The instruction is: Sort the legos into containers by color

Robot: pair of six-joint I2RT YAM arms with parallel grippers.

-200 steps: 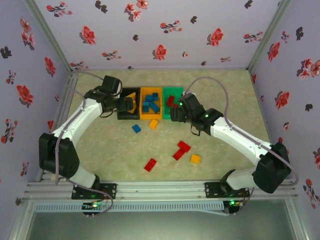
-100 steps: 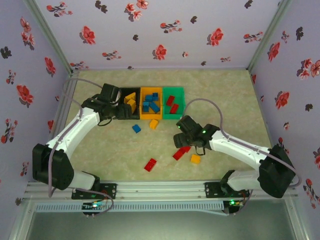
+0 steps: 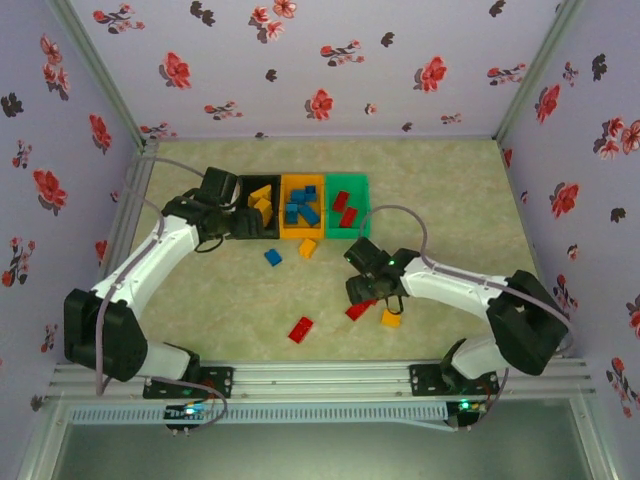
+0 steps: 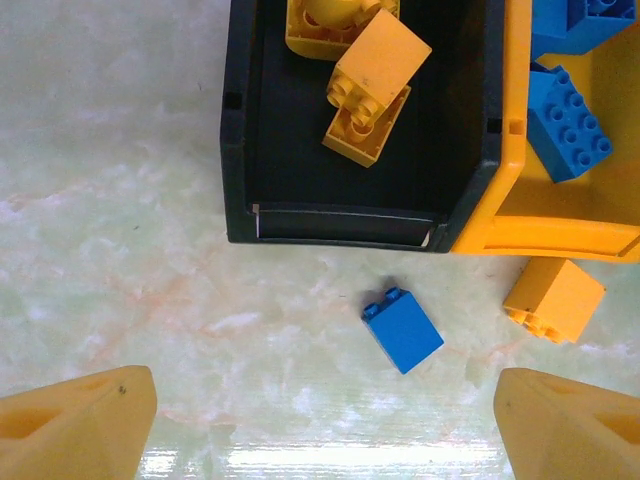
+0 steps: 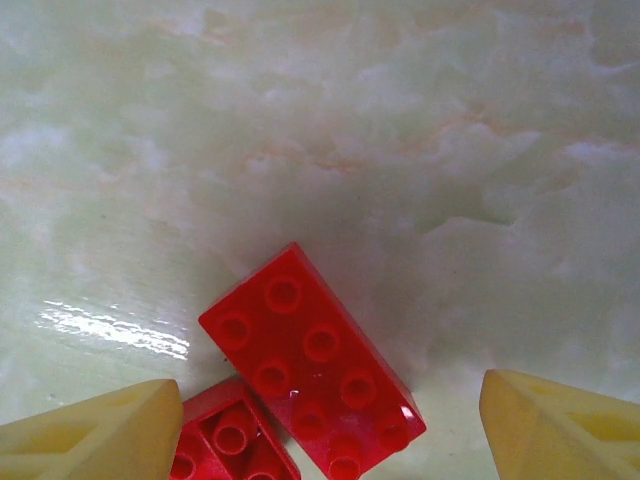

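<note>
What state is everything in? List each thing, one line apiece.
Left gripper: open, empty, above the table.
Right gripper: open, empty, over a red brick.
Black bin: holds yellow bricks.
Orange bin: holds blue bricks.
Green bin: holds red bricks.
Blue brick: loose on the table, unsorted.
Yellow brick: loose on the table, unsorted.

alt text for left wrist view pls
The open left gripper looks down at a loose blue brick on the table, just short of the black bin holding orange-yellow bricks. An orange bin with blue bricks adjoins on the right, an orange-yellow brick loose before it.
</note>
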